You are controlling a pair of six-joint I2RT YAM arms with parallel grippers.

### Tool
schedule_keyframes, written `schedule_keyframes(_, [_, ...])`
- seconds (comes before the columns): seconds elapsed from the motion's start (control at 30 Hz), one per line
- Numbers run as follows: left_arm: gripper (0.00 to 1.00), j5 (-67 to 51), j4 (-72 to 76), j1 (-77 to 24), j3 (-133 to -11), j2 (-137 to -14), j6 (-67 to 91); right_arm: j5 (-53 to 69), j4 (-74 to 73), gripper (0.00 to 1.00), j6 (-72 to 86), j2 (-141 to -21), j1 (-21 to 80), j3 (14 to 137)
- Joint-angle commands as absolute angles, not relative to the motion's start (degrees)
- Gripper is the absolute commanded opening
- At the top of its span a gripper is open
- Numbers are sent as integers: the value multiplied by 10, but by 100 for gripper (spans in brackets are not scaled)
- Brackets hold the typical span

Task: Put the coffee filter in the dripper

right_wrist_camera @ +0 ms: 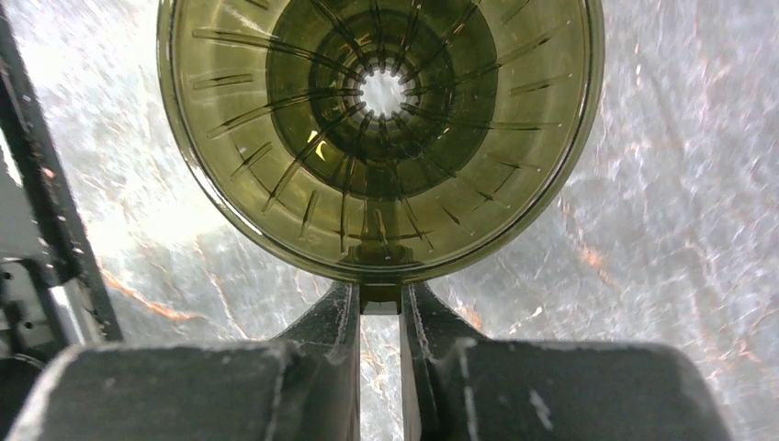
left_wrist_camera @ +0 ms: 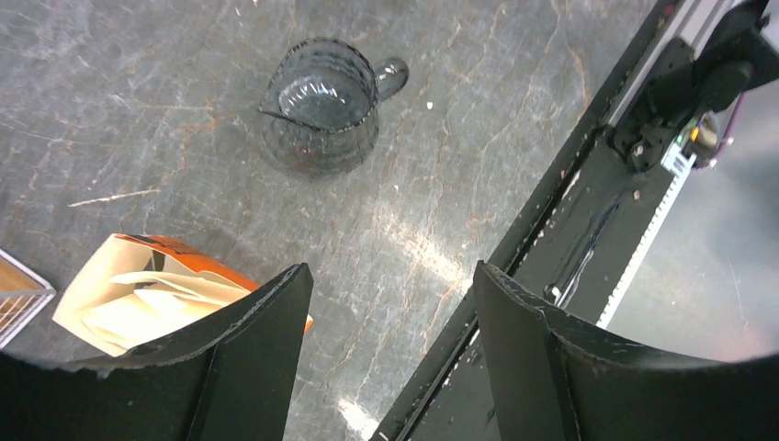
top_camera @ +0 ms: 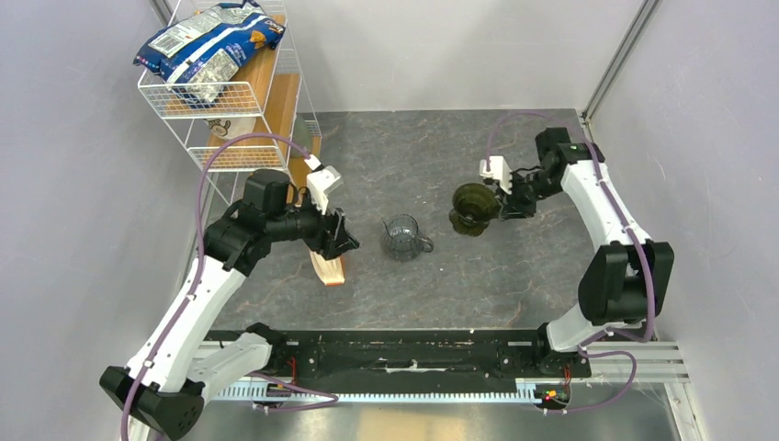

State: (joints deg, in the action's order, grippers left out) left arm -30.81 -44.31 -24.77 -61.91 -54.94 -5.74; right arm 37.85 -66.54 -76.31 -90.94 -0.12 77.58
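1. Top external view: the dripper [top_camera: 473, 207] was right of centre, rim up; couldn't tell whether its base was touching the desk [top_camera: 432, 147]
2. Right hand [top_camera: 504, 199] was at the dripper's right side. In the right wrist view the fingers [right_wrist_camera: 333, 322] were clamped together on the small handle tab at the near edge of the rim, and the ribbed olive-green inside and centre hole were partly in view
3. Left hand [top_camera: 338, 237] hovered over the tan, orange-edged packet [top_camera: 328, 266], jaws wide apart and gripping nothing. In the left wrist view only grey desk and part of the black rail showed between the fingers [left_wrist_camera: 262, 349]
4. The packet stood upright on the desk near the foot of the wire rack [top_camera: 230, 92]. White filter papers [left_wrist_camera: 138, 299] were visible inside its open mouth, well apart from the dripper
5. Glass cup [top_camera: 404, 236] stood upright between packet and dripper, touching neither, with its handle toward the dripper side
6. The rack sat at the far-left corner with blue-and-white bags [top_camera: 207, 46] on its top shelf
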Motion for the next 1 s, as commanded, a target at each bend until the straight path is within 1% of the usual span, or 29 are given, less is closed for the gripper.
schedule_keyframes(0.0, [74,-342,-431,-219,-663,-529,-24,361,-705,0,-656,-870,86,838])
schedule_keyframes(0.13, [82,-359,-458,-188,-680,-514,-19,322,-692,0,-556,-883,167,889])
schedule_keyframes(0.23, [85,-345,-475,-165,-675,-486,-19,288,-669,0,-480,-905,215,926])
schedule_keyframes(0.43, [86,-337,-496,-138,-650,-448,-22,242,-620,0,-397,-940,287,951])
schedule_keyframes(0.67, [86,-336,-495,-131,-651,-444,-22,204,-568,0,-356,-976,339,953])
schedule_keyframes(0.97, [86,-335,-500,-131,-648,-440,-28,191,-528,0,-343,-978,352,912])
